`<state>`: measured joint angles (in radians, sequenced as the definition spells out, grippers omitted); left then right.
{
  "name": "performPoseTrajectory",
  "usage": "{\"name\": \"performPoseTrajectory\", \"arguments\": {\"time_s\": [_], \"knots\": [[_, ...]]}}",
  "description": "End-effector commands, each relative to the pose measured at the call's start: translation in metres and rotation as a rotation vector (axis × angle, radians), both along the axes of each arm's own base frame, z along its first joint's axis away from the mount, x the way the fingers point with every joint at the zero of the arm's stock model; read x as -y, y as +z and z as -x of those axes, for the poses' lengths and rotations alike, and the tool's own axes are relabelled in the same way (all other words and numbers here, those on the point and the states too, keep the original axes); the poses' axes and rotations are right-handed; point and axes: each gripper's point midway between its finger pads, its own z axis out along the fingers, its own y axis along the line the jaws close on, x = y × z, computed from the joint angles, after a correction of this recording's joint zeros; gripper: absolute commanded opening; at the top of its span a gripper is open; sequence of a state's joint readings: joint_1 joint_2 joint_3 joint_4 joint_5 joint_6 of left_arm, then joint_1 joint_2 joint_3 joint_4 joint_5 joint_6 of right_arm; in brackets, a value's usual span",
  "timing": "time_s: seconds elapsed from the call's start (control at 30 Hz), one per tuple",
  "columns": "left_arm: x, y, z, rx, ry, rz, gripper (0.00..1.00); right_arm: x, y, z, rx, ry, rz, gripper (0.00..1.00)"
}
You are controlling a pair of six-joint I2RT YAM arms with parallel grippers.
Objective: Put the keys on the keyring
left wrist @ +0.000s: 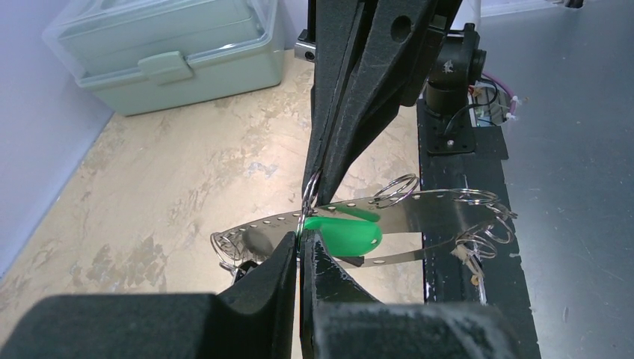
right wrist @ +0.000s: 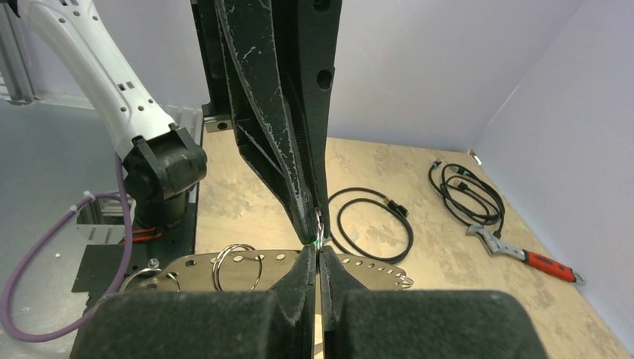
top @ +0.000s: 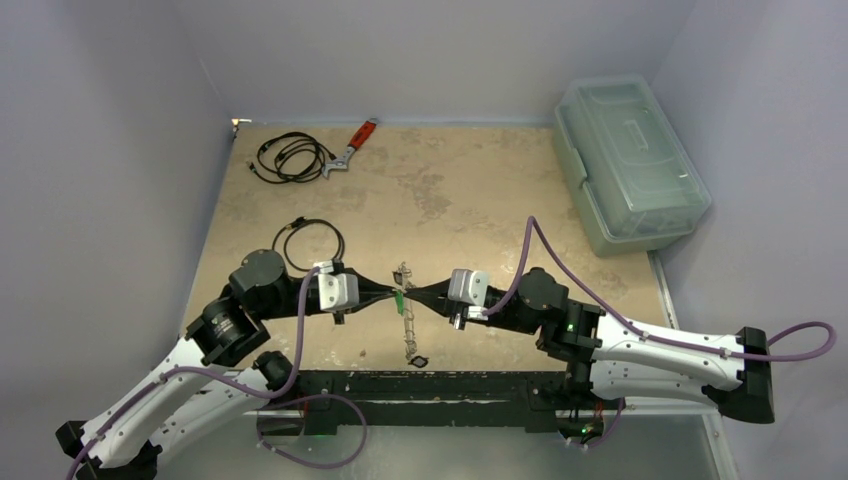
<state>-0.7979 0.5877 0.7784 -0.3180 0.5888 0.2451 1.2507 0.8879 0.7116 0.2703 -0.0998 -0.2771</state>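
Note:
My two grippers meet tip to tip over the middle of the table. The keyring (top: 406, 325) is a thin grey metal band with holes and small split rings; it also shows in the left wrist view (left wrist: 434, 206) and the right wrist view (right wrist: 194, 268). My left gripper (top: 393, 292) (left wrist: 302, 238) is shut on a small split ring beside the green key (left wrist: 351, 233) at the band's edge. My right gripper (top: 412, 292) (right wrist: 318, 253) is shut on a small split ring (left wrist: 307, 196) of the keyring, touching the left tips. A dark key (top: 418, 358) hangs at the keyring's near end. The blue key is hidden.
A black cable coil (top: 312, 243) lies behind the left gripper, with a second coil (top: 290, 158) and a red-handled wrench (top: 352, 146) at the back left. A pale green lidded box (top: 628, 162) stands at the back right. The black base rail (top: 420, 385) runs along the near edge.

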Motion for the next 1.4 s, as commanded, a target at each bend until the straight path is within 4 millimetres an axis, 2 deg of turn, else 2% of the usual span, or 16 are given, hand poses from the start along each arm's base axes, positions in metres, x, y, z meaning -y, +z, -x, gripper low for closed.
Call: {"name": "performPoseTrajectory", "arguments": {"time_s": [0.0, 0.3, 0.67, 0.83, 1.1, 1.37], "knots": [[0.005, 0.003, 0.005, 0.006, -0.044, 0.021, 0.00, 0.000, 0.034, 0.000, 0.018, -0.006, -0.127, 0.00], [0.004, -0.002, 0.002, 0.012, -0.031, 0.010, 0.00, 0.001, 0.054, 0.000, -0.052, -0.011, -0.245, 0.00], [0.004, -0.008, -0.002, 0.019, -0.012, -0.003, 0.00, -0.008, 0.057, -0.011, -0.180, -0.055, -0.281, 0.00], [0.002, -0.012, -0.006, 0.024, 0.009, -0.013, 0.00, -0.008, 0.056, -0.023, -0.218, -0.123, -0.294, 0.00], [-0.003, -0.015, -0.014, 0.045, 0.059, -0.044, 0.00, -0.017, 0.044, -0.032, -0.287, -0.167, -0.259, 0.00], [-0.015, -0.020, -0.022, 0.088, 0.111, -0.108, 0.00, -0.029, 0.036, -0.027, -0.312, -0.141, -0.148, 0.00]]}}
